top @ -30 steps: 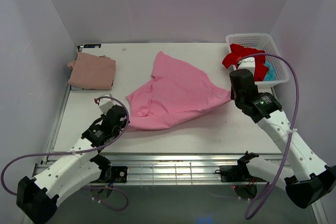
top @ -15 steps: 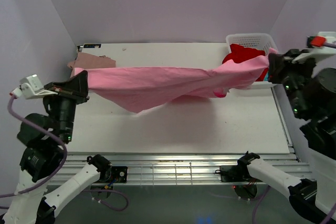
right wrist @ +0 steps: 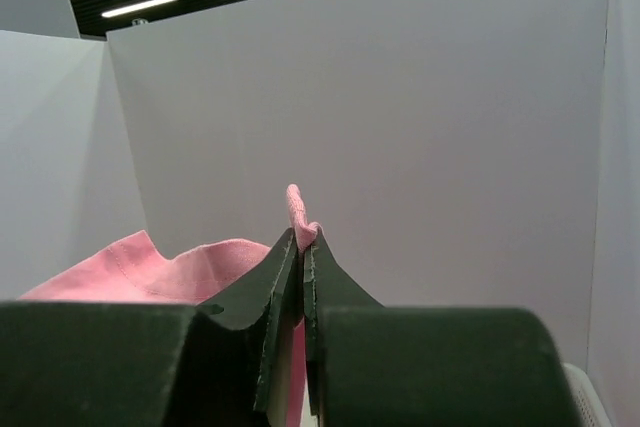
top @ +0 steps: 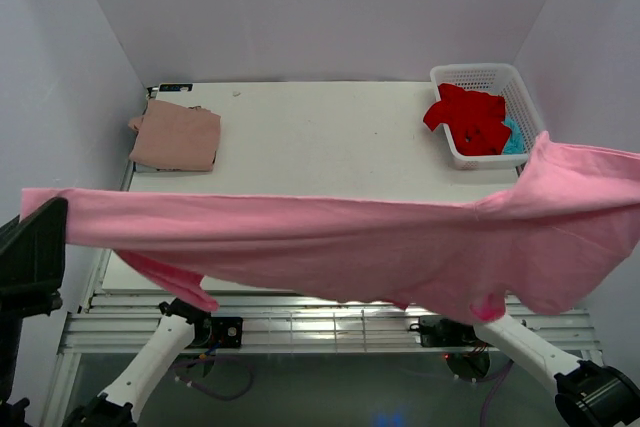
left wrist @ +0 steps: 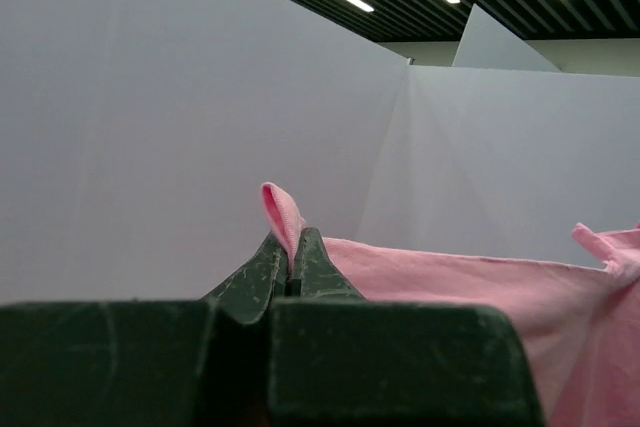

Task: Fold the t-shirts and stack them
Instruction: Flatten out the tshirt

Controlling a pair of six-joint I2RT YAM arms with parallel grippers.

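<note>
Bright pink cloth t-shirt (top: pixel 330 247) stretched above desk's (top: pixel 330 137) near edge, pinched in closed left claw (left wrist: pixel 292 252) and closed right claw (right wrist: pixel 301 244). Risk: thin edge grip lost under tension; shirt dropped crumpled.

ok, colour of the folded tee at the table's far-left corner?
Plain dusty rose. The folded tee shows only in the top external view.

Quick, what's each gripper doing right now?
Left gripper: closed, pinching the bright pink t-shirt.
Right gripper: closed, pinching the same shirt's other end.
</note>
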